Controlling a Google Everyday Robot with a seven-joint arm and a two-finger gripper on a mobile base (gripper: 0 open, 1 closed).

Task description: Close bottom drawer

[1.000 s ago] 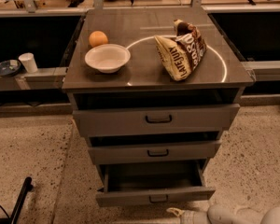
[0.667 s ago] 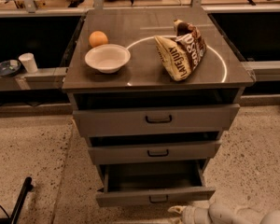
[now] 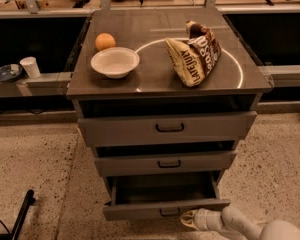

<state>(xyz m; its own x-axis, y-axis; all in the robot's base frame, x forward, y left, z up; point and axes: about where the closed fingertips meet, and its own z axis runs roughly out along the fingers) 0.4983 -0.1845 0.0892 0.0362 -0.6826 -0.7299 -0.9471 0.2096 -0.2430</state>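
The bottom drawer (image 3: 140, 211) is the lowest of three grey drawers in the cabinet. It is pulled out, and its shallow dark tray shows above the flat grey front. A small black loop handle (image 3: 169, 212) sits at the middle of the front. My gripper (image 3: 188, 219) comes in from the bottom right on a white arm. Its pale tip is just right of and below the handle, close to the drawer front.
The cabinet top (image 3: 155, 79) holds a white bowl (image 3: 115, 62), an orange (image 3: 105, 41) and a crumpled chip bag (image 3: 195, 53). The two upper drawers (image 3: 167, 128) stick out slightly. A white cup (image 3: 30, 66) stands on a ledge at left. A black bar (image 3: 22, 214) lies on the speckled floor at lower left.
My gripper has moved forward along the floor towards the bottom drawer's front, from below to just beside its handle. The drawer looks unmoved.
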